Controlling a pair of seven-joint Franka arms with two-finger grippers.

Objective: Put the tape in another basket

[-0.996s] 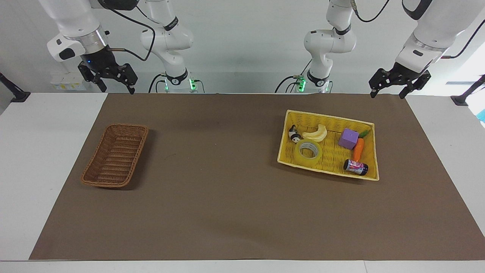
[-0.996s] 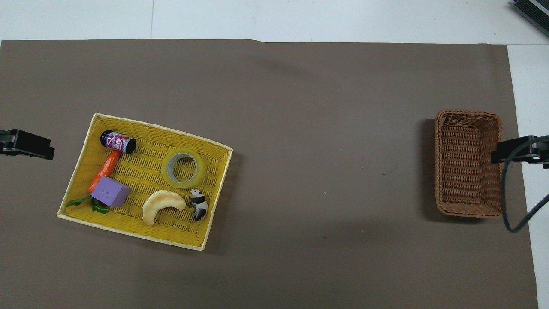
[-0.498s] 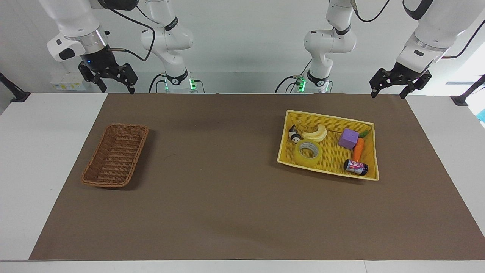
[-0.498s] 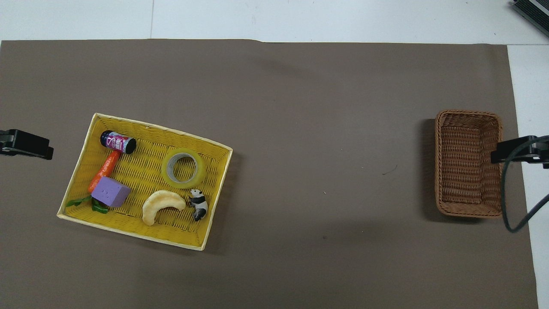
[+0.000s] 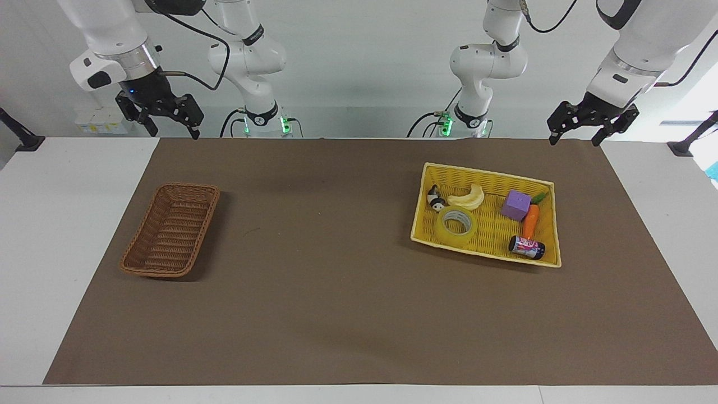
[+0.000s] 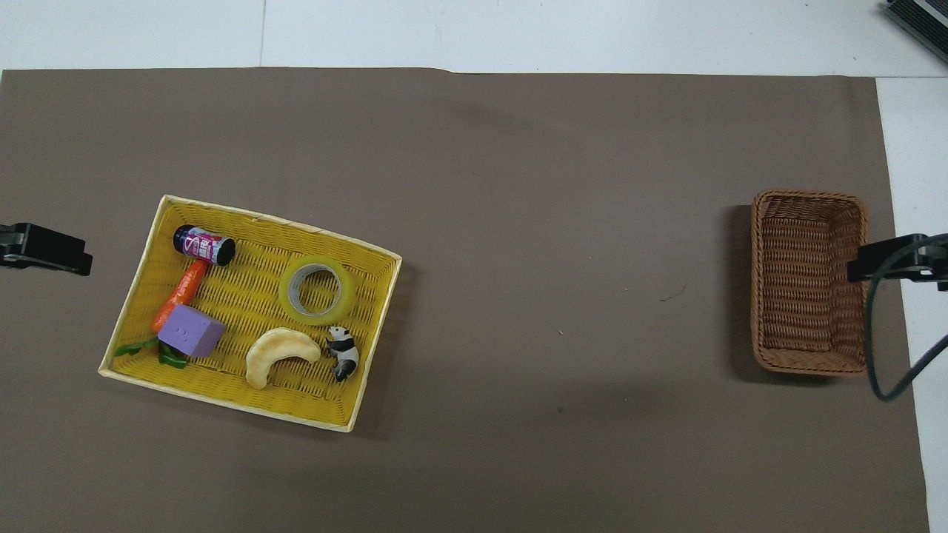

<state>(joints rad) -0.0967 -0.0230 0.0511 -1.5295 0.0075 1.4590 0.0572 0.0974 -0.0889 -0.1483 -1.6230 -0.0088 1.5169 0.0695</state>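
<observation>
The tape (image 5: 455, 225) (image 6: 318, 290), a translucent yellow roll, lies flat in the yellow basket (image 5: 493, 227) (image 6: 244, 292) toward the left arm's end of the table. The brown wicker basket (image 5: 171, 227) (image 6: 807, 281) stands empty toward the right arm's end. My left gripper (image 5: 574, 140) (image 6: 44, 250) hangs open in the air, off the yellow basket's end and apart from it. My right gripper (image 5: 174, 133) (image 6: 889, 263) also hangs open, over the outer rim of the brown basket. Neither holds anything.
Sharing the yellow basket with the tape are a banana (image 5: 468, 197), a panda figure (image 5: 435, 200), a purple cube (image 5: 516, 205), a carrot (image 5: 530, 220) and a small dark can (image 5: 526, 247). A brown mat (image 5: 336, 252) covers the table between the baskets.
The left gripper, the right arm and all objects stay where they were.
</observation>
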